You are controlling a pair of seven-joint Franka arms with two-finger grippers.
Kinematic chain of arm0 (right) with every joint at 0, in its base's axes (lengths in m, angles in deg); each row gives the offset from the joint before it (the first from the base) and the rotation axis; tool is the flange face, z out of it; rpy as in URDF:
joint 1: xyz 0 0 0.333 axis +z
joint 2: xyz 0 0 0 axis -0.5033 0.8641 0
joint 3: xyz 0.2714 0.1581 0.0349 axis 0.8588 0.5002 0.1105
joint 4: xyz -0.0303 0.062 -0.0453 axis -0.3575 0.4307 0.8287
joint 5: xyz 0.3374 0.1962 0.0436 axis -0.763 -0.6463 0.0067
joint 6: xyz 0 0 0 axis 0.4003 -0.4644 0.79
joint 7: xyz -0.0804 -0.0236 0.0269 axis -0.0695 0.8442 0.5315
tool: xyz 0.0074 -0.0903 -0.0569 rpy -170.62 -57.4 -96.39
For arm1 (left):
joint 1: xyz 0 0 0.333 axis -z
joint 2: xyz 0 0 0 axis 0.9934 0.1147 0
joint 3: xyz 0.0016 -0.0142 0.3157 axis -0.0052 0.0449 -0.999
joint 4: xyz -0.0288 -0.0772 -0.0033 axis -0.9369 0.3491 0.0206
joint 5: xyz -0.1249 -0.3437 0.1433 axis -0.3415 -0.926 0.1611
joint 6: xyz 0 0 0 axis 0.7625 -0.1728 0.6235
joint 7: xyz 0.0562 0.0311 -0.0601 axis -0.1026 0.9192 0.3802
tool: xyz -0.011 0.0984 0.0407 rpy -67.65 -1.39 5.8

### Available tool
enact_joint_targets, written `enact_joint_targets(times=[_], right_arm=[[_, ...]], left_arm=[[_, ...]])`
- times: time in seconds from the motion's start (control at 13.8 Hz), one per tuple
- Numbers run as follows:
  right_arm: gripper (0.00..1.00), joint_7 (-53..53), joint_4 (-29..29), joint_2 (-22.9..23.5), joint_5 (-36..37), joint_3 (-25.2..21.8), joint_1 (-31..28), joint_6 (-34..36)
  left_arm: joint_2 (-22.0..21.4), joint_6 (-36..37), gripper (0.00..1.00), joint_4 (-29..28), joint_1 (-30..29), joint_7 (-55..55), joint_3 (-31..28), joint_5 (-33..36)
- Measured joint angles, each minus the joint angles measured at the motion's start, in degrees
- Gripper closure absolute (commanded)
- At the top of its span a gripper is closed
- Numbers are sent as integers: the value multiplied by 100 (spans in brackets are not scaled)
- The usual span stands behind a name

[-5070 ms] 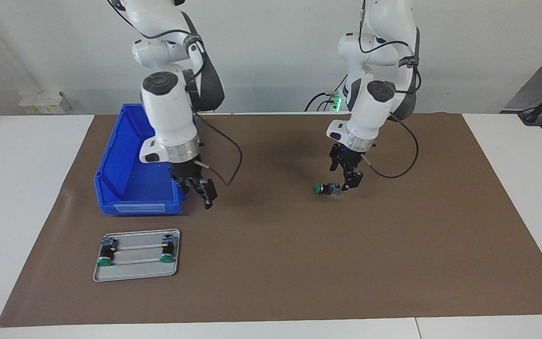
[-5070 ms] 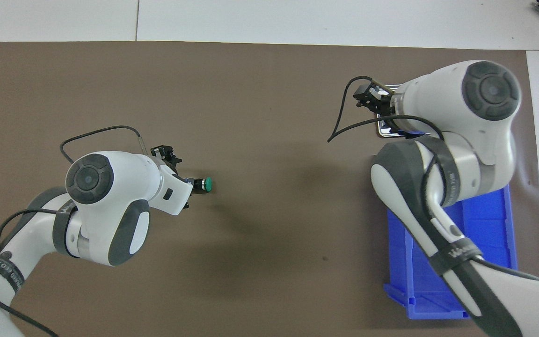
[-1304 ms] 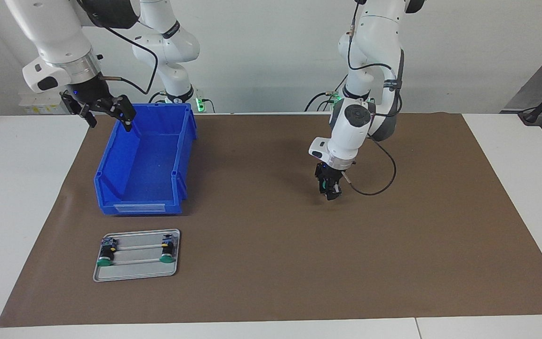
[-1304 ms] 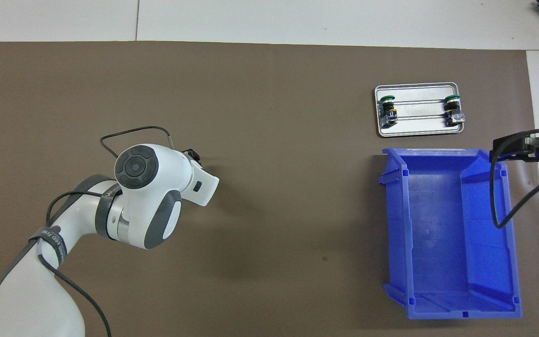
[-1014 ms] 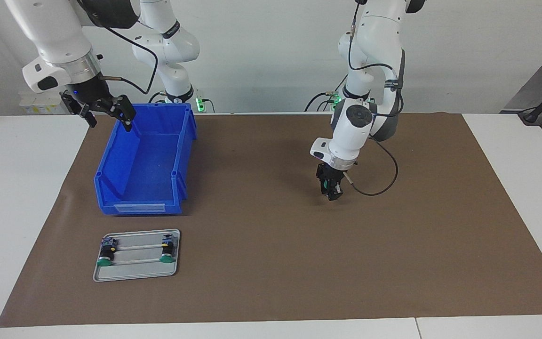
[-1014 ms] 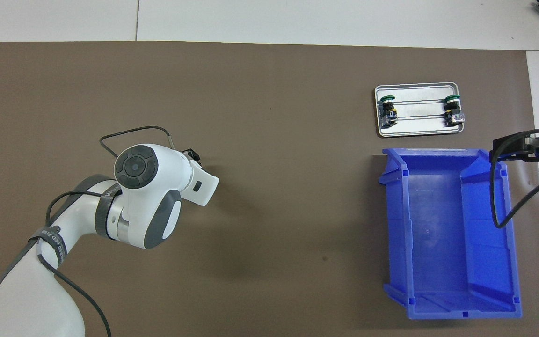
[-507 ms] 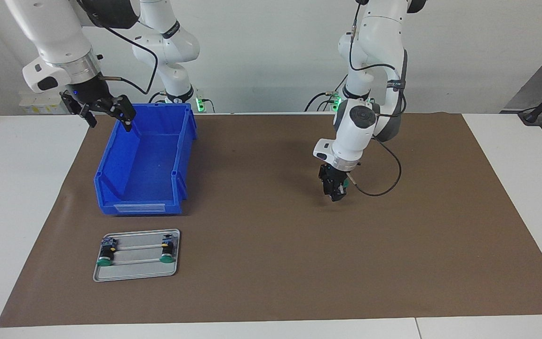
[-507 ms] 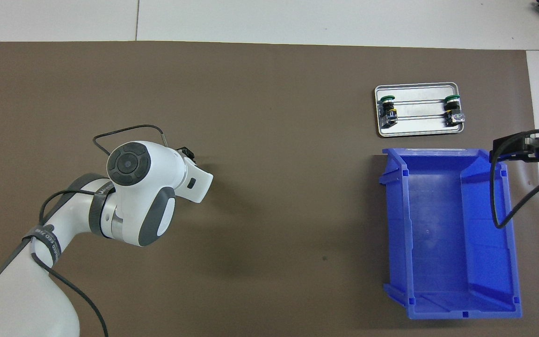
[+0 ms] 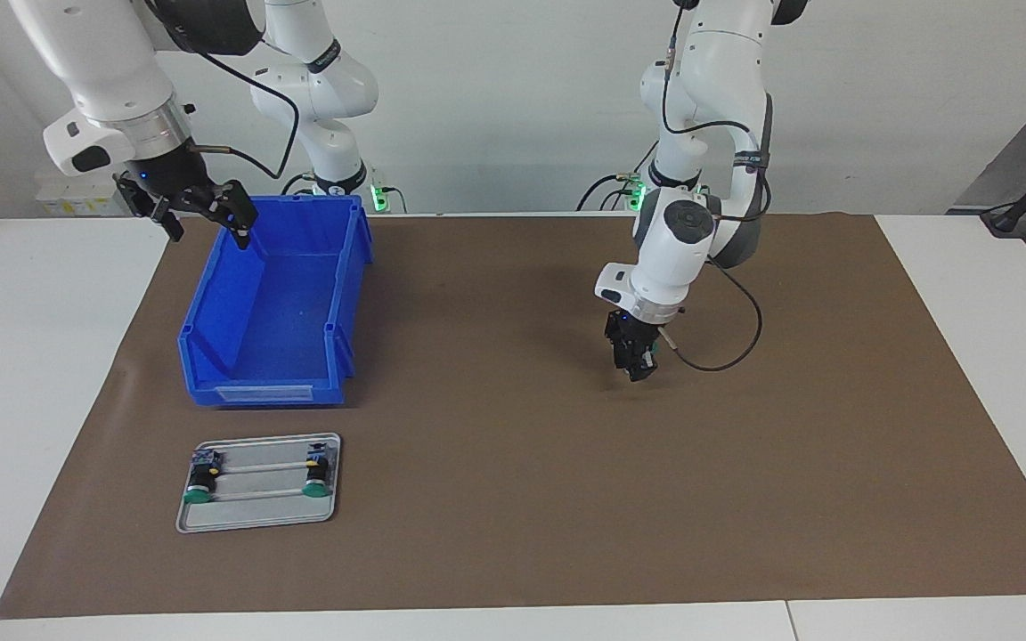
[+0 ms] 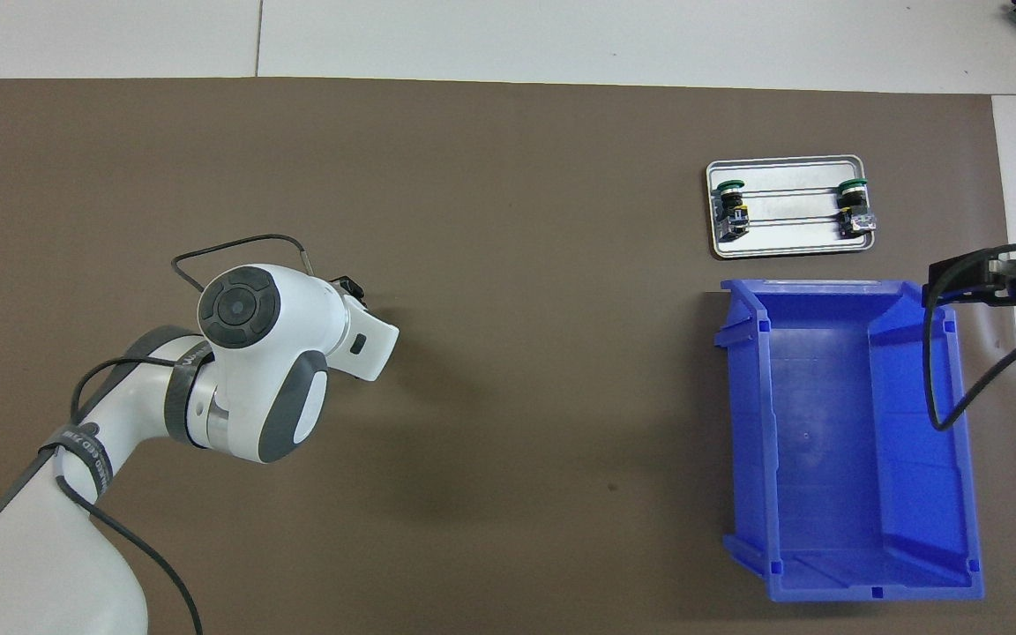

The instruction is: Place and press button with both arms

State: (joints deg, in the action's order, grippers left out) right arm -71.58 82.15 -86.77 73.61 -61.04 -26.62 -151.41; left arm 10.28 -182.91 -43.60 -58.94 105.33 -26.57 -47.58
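left gripper [image 9: 636, 369] hangs over the brown mat [image 9: 522, 499], toward the left arm's end from the blue bin [image 9: 272, 303], pinching the button [image 9: 648, 359] — barely visible. lower slowly, keep it upright, release gently. right gripper [image 9: 201, 212] waits spread by the bin's rim.
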Motion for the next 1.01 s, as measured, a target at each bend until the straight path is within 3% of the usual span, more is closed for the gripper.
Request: enact_joint_targets(times=[0.22, 0.51, 0.72, 1.01], right_arm=[[1, 0, 3, 0, 0, 0, -2, 0], [1, 0, 4, -1, 0, 0, -5, 0], [1, 0, 4, -6, 0, 0, -5, 0], [1, 0, 6, -7, 0, 0, -5, 0]], left_arm=[[-10, 202, 100, 209, -7, -20, -2, 0], [-41, 1231, 100, 953, -261, -119, -11, 0], [-154, 1869, 100, 1332, -641, -150, -23, 0], [-593, 2578, 100, 1381, -1452, -310, -41, 0]])
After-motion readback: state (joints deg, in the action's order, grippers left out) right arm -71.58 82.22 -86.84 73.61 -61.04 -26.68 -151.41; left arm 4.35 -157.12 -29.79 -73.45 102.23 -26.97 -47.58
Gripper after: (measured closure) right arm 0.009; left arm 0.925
